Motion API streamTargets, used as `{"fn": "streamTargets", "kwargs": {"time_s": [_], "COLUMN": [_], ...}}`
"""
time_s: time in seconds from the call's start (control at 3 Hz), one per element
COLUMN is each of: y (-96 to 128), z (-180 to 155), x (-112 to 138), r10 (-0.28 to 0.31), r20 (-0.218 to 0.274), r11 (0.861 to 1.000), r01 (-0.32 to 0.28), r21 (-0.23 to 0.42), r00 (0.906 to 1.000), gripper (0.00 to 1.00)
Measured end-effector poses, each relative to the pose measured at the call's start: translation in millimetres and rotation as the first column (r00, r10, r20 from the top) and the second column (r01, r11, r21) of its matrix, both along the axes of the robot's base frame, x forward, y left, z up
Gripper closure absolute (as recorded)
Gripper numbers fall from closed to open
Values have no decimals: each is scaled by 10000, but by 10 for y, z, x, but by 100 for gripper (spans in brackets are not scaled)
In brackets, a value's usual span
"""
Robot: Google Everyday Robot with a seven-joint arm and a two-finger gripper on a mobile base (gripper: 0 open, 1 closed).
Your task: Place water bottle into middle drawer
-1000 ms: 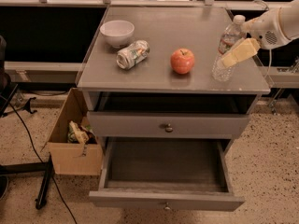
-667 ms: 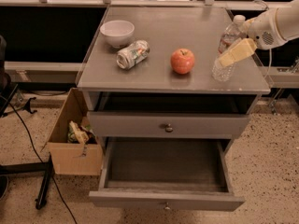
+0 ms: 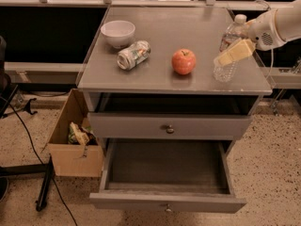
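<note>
The water bottle (image 3: 225, 68) stands upright near the right front corner of the grey cabinet top (image 3: 188, 86), right of the apple. Its white cap is up. My gripper (image 3: 232, 54) reaches in from the right on a white arm and overlaps the bottle's middle, at label height. The middle drawer (image 3: 165, 202) is pulled out wide below, with nothing in it that I can see. It sits forward of and under the bottle, well to its left.
A red apple (image 3: 183, 61), a crushed silver can (image 3: 134, 54) and a white bowl (image 3: 118, 33) are on the cabinet top. The knobbed drawer above (image 3: 169, 126) is partly open. An open cardboard box (image 3: 75, 140) with litter stands on the floor at the left, beside a cable.
My gripper has shifted slightly left against the bottle. The bottle, the drawers and the other objects have not moved.
</note>
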State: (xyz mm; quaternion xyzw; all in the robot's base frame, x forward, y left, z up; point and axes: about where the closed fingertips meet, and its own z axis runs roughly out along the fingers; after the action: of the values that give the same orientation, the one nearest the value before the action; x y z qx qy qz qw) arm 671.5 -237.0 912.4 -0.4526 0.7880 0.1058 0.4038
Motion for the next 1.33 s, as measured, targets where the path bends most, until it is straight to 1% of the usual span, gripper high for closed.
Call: {"fn": "streamTargets", "kwargs": {"time_s": [0.33,0.67,1.0,1.33], "y": [0,1,1,1], "z": [0,-1,-1,-1], "x": [0,0,0,0], "r10": [0,1,1,2], "r20": [0,-1,-1,-2], "r11": [10000,10000,10000,10000], "r01": [0,-1,-1,-2], "r21": [0,0,0,0], "r00": [10000,10000,10000,10000], "gripper": [38,63,85,100]}}
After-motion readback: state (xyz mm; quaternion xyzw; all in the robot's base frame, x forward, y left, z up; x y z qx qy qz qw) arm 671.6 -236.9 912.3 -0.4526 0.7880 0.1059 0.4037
